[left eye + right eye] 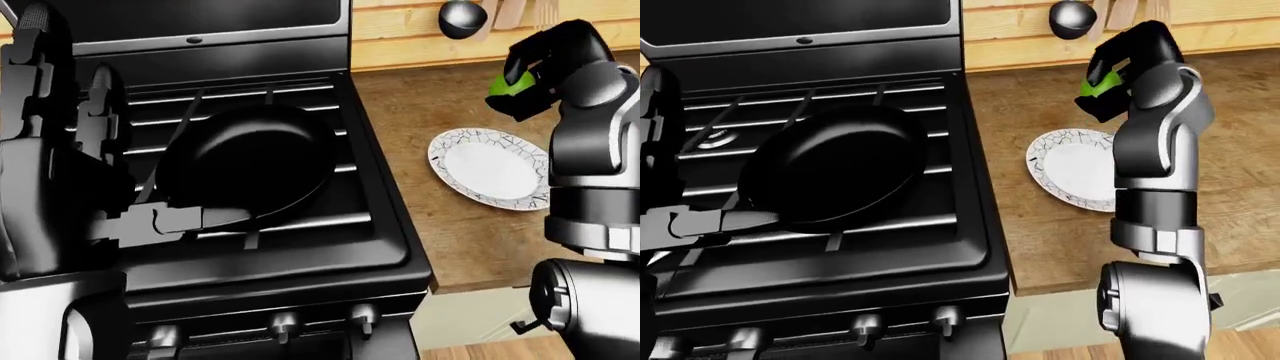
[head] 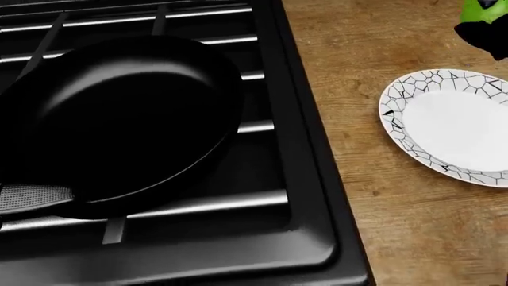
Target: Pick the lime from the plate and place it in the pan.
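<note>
Right hand closed around the lime, raised above the wooden counter beyond the bare plate, well right of the pan; no readable writing.

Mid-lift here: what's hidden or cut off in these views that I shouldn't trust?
- Lime: mostly covered by the right robot hand; head view crops both at its top right edge.
- Left robot hand: dark against the stove, finger pose unreadable.
- Pan handle: hidden behind that arm.
</note>
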Controlling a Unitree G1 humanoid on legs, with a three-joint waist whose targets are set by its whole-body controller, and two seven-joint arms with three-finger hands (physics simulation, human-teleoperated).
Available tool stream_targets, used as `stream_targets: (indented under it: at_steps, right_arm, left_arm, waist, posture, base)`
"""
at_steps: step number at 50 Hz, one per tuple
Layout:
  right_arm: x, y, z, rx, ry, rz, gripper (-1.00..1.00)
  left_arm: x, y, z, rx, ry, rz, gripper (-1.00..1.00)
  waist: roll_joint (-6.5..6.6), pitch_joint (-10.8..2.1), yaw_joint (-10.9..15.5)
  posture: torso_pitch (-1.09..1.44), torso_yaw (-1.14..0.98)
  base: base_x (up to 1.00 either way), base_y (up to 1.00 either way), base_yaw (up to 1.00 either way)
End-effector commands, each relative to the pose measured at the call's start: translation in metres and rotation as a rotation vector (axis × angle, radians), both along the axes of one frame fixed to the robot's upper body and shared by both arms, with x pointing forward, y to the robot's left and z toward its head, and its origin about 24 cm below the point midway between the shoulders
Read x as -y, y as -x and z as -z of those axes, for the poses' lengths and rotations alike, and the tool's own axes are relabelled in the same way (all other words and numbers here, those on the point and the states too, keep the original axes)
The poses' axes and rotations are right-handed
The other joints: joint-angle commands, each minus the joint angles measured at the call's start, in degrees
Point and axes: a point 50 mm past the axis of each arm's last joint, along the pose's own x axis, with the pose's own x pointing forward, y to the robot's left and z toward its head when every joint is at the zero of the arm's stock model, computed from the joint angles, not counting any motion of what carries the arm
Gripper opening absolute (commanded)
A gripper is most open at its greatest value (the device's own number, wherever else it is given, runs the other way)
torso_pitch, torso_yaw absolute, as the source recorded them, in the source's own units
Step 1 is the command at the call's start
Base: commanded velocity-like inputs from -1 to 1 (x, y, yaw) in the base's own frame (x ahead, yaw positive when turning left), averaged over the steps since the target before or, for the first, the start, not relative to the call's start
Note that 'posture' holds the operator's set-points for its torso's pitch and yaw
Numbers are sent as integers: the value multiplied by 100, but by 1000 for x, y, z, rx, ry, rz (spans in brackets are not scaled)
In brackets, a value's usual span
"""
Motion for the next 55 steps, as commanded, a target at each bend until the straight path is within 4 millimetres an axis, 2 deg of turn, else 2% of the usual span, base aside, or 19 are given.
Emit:
stream_targets:
  at_steps: [1,6,17,32,41,43,55]
  right_arm:
    - [-8,5,-28,91,36,-23,-100]
    - [-22,1,-38,100,46,-70,-100]
    - [-70,-12,-68,113,52,-229,-100]
    - [-130,-26,-92,133,23,-403,-100]
    - [-156,-25,-97,129,2,-487,-100]
    - [-169,-23,-94,123,14,-530,-100]
    - [-207,-13,-89,92,32,-655,-100]
  left_arm:
    - [-2,4,-9,65,-3,-11,100]
    - [-2,5,-12,71,-1,-13,100]
    - [-4,6,-14,77,5,-22,100]
    - [-7,7,-17,78,13,-27,100]
    - [-8,8,-17,81,11,-31,100]
    - [-9,8,-17,81,12,-30,100]
    - [-9,9,-18,85,-1,-31,100]
  waist:
    - [-13,-126,4]
    - [19,-112,-11]
    - [110,-103,-39]
    - [196,-101,-59]
    - [206,-96,-58]
    - [210,-93,-62]
    - [233,-75,-79]
  posture:
    - [0,0]
    - [0,0]
    - [0,0]
    - [0,0]
    - [0,0]
    - [0,0]
    - [0,0]
  base:
    - [0,0,0]
    - [0,0,0]
    - [0,0,0]
    - [0,0,0]
    - [0,0,0]
    - [0,0,0]
    - [0,0,0]
